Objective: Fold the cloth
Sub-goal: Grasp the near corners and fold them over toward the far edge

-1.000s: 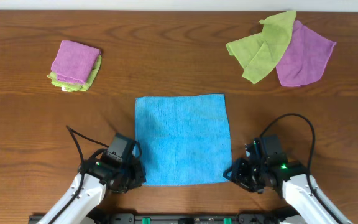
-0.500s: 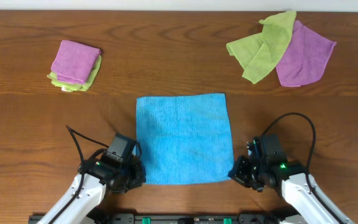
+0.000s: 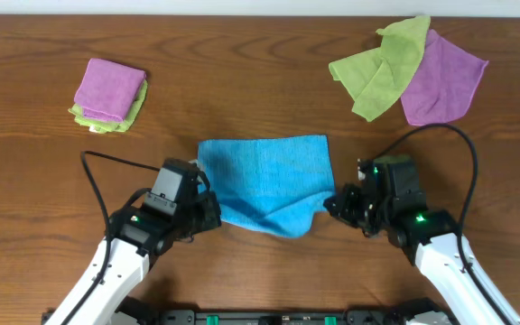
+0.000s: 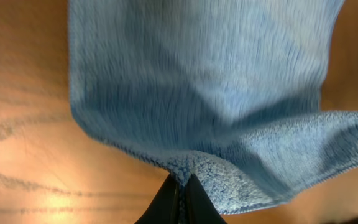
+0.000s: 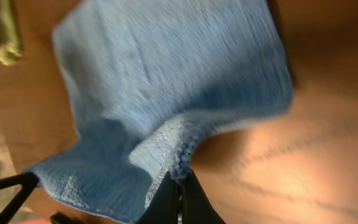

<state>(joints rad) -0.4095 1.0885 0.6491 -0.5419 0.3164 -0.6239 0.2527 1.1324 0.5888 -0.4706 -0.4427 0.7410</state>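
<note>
Overhead: 1 blue cloth [image 3: 264, 176] in 2 pincers [image 3: 213, 209] [image 3: 330, 204]

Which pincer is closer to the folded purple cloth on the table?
Left. The left pincer grips the blue cloth below-right of the folded purple cloth; the right pincer is farther right, across the blue cloth.

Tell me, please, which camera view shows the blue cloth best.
The overhead view: it shows the whole blue cloth, its near corners held up by the left gripper and the right gripper. Each wrist view gives only a blurred close-up from its own pinched corner.
</note>
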